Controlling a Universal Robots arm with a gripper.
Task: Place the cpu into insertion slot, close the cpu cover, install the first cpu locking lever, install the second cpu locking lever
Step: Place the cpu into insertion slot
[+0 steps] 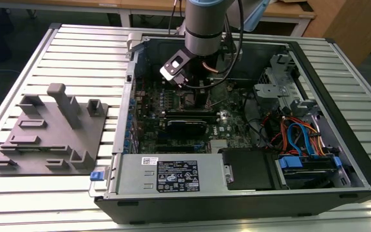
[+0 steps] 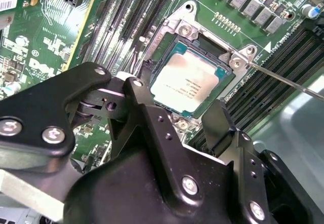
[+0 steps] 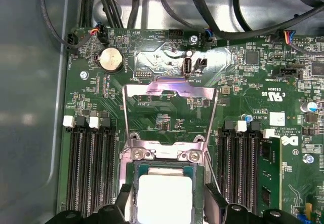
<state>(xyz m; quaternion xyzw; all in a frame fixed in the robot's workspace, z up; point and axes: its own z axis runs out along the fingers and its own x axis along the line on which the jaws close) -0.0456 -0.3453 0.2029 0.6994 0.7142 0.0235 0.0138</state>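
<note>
Second wrist view, gripper (image 2: 176, 93) spread apart astride the insertion slot (image 2: 210, 40), cpu (image 2: 190, 79) seated in the slot between its fingers, near corner hidden behind the gripper body, first wrist view, cpu cover (image 3: 171, 89) standing open at the slot's edge.

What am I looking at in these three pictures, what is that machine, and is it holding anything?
It is a robot arm reaching into an open computer case that lies on a slatted table; a grey moulded tray sits on the exterior view's left. That picture comes from a camera off the arm. The other two come from cameras on the arm's wrist. In the second wrist view the black gripper hangs just over the cpu, a small silvery square chip lying in its insertion slot. The fingers are spread to either side of it, so nothing is held. In the first wrist view the cpu cover, a thin metal frame, stands swung open.
</note>
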